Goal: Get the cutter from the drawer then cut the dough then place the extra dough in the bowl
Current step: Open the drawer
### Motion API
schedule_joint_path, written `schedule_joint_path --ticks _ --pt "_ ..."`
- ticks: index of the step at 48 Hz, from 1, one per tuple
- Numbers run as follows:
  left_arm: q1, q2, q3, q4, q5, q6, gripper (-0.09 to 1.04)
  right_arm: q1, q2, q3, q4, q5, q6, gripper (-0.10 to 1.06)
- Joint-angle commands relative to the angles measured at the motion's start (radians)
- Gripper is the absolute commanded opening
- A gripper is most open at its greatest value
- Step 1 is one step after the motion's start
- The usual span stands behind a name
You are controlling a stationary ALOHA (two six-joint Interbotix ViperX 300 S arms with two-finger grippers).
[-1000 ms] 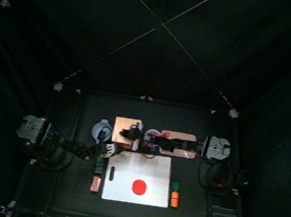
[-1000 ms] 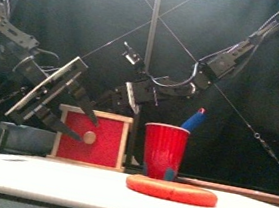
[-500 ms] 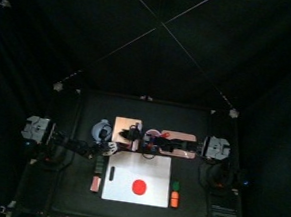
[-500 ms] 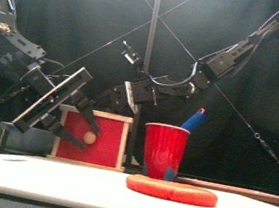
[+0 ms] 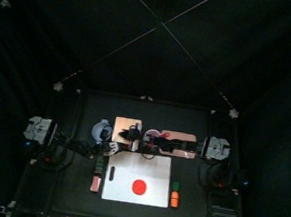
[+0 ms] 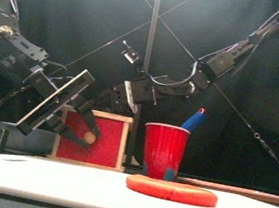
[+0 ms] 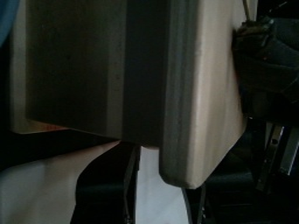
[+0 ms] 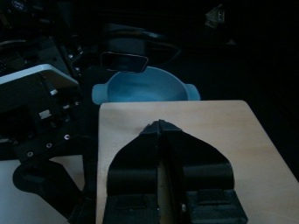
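The step in hand looks to be opening the drawer. The cutter is out of sight, presumably inside. The right end effector [image 8: 162,131], jaws closed, sits on top of the wooden box [image 8: 228,131]. The left end effector [image 6: 79,124], jaws apart, hangs just before the red drawer front [image 6: 103,155]. Next it should probably close on the knob [image 6: 89,138] and pull straight outward.

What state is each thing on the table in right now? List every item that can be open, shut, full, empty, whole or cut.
Drawer: looks shut, red front flush with the wooden box.
Dough: whole, uncut, flat on the white board.
Bowl: upright, empty.
Red cup: upright, holding a blue knife.
Right gripper: fingers shut, over the box top.
Left gripper: at the drawer front.
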Motion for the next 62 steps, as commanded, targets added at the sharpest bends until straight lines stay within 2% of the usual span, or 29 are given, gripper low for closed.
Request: schedule_joint_path --ticks 1,62 --pt "0.002 -0.008 -0.008 -0.002 0.032 0.002 0.56 0.009 -0.014 -0.012 0.006 0.002 0.0 0.03" --pt "-0.206 -0.048 -0.015 -0.029 0.21 -0.006 0.56 0.005 -0.012 -0.012 0.011 0.006 0.002 0.03"
